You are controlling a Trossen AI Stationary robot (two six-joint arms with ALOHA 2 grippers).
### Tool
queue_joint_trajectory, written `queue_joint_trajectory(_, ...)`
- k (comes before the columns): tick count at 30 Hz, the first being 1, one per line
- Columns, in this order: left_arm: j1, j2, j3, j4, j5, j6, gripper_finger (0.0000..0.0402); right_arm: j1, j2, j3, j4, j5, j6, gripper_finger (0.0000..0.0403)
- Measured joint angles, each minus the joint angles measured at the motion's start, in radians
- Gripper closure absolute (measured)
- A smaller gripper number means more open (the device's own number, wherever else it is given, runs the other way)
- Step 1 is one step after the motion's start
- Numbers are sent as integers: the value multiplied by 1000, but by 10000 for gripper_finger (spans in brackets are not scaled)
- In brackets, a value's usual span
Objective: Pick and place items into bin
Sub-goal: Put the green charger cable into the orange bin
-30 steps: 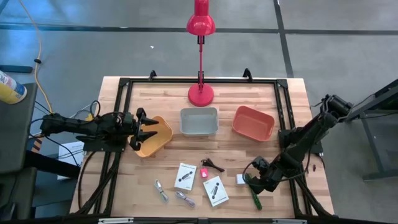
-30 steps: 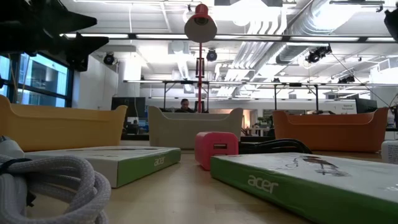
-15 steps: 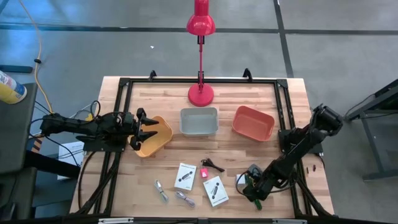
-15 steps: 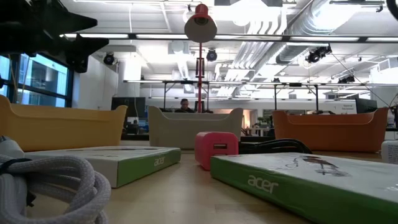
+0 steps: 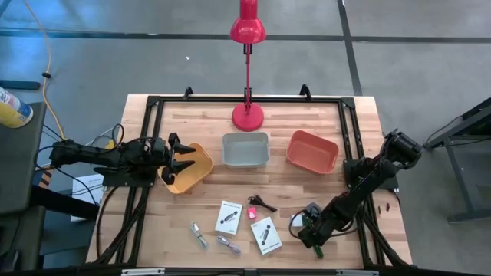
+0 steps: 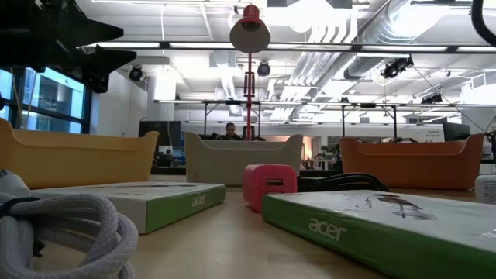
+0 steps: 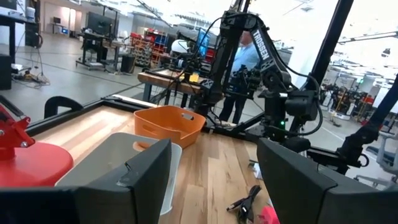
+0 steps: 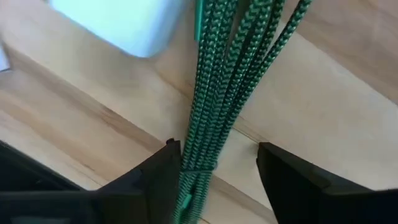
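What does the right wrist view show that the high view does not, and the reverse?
Only the right wrist view shows close up the green braided cable lying between the right gripper's fingers, beside a white block.

Only the high view shows the yellow bin under the left gripper, the grey bin, the orange bin, the red lamp, two white boxes and the pink cube.

Both show the right gripper low over the wooden table.

On the bench (image 5: 307,188), three bins stand in a row: one at the left (image 5: 188,169), one in the middle (image 5: 245,149), one at the right (image 5: 312,151). A lamp (image 5: 248,115) stands behind the middle one. In front of the bins lie two boxes (image 5: 228,217) with a cube (image 5: 251,214) between them.
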Motion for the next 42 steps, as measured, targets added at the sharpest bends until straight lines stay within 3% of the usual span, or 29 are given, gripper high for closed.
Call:
queue_joint_trajectory(23, 0, 0, 0, -52, -25, 1, 174, -43, 2, -3, -201, -53, -3, 323)
queue_joint_trajectory(42, 0, 0, 0, -52, -25, 1, 174, -48, 2, -4, -187, -64, -49, 330)
